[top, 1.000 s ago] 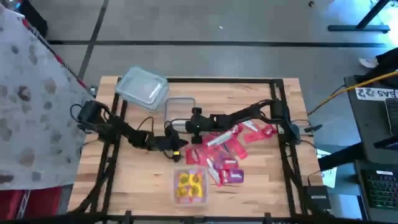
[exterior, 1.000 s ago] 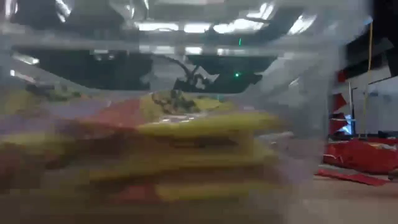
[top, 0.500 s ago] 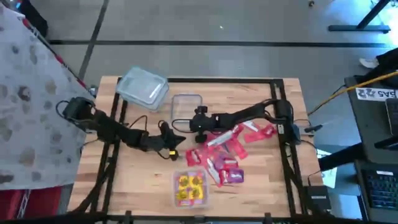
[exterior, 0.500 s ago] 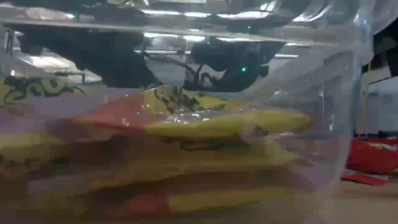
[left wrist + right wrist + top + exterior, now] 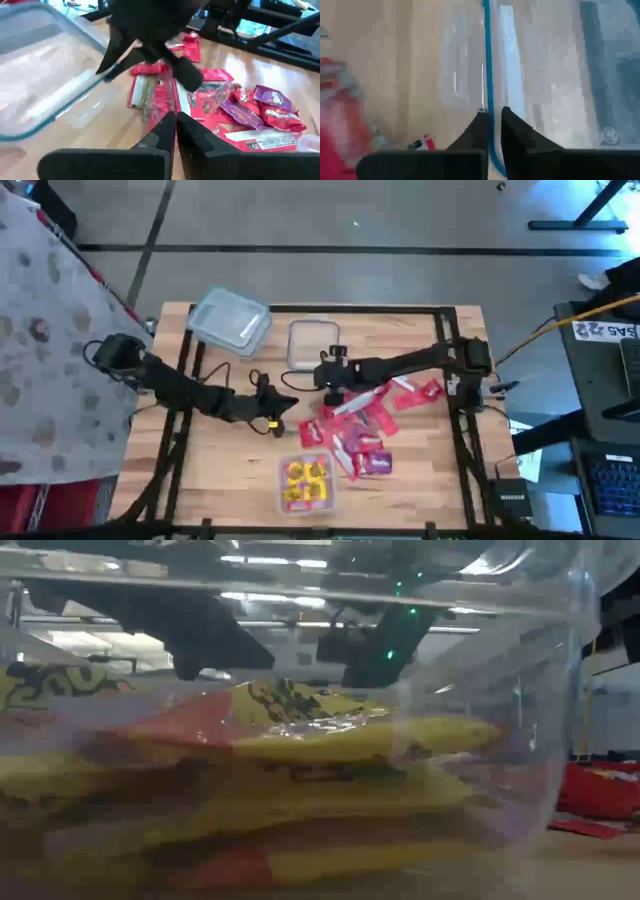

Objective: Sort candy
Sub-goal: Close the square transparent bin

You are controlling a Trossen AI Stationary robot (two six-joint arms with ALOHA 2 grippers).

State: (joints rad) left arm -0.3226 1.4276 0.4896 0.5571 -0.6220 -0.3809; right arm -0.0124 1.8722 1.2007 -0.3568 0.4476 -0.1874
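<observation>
The candy [image 5: 360, 430] lies heaped at the tabletop [image 5: 420, 480] centre, just below and right of the right gripper [image 5: 328, 370], which pinches the rim of a clear tub [image 5: 310, 342]. That tub has slid toward upper right since earlier. The left gripper [image 5: 288, 405], pressed together, hovers left of the pile. The packets' long axes point every way.

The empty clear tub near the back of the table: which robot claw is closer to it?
The right claw. It is shut on the rim of the empty clear tub. The left claw is shut too, apart from the tub, nearer the table's front beside the red candy.
</observation>
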